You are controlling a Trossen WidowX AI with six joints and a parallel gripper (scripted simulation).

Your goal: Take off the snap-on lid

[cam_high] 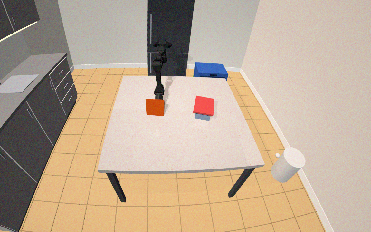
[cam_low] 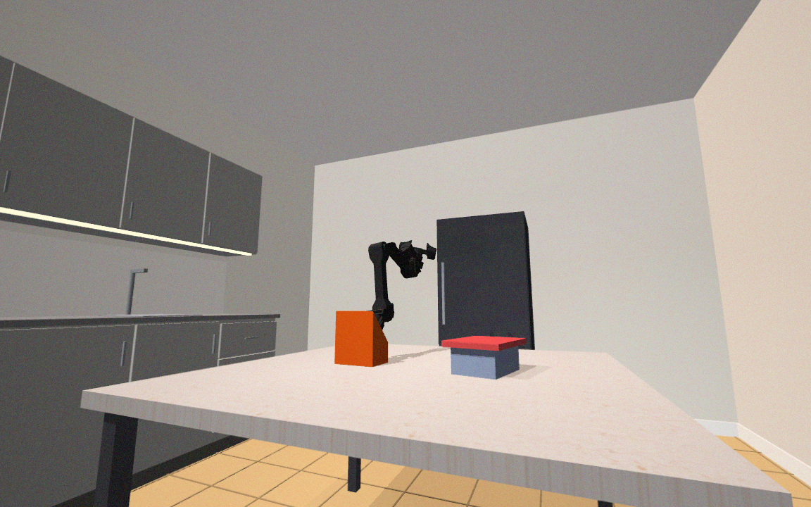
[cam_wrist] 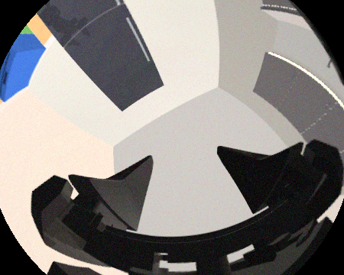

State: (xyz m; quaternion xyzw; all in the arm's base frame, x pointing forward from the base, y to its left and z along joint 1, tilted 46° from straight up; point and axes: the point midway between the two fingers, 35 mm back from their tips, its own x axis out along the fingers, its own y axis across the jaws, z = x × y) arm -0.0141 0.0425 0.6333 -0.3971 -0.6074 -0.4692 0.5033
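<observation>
Pincer (cam_high: 162,42) (cam_low: 419,246) (cam_wrist: 186,155) gapes wide, nothing between its fingers — red lid (cam_high: 204,105) (cam_low: 483,342) well below it, still atop the blue-grey box (cam_high: 202,116) (cam_low: 473,362)

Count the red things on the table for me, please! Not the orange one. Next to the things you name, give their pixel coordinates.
1: the red lid (cam_high: 204,105) (cam_low: 483,342), on top of the blue-gray box (cam_high: 202,116) (cam_low: 472,365). Something small could hide behind the orange block (cam_high: 155,107) (cam_low: 353,338).
</observation>
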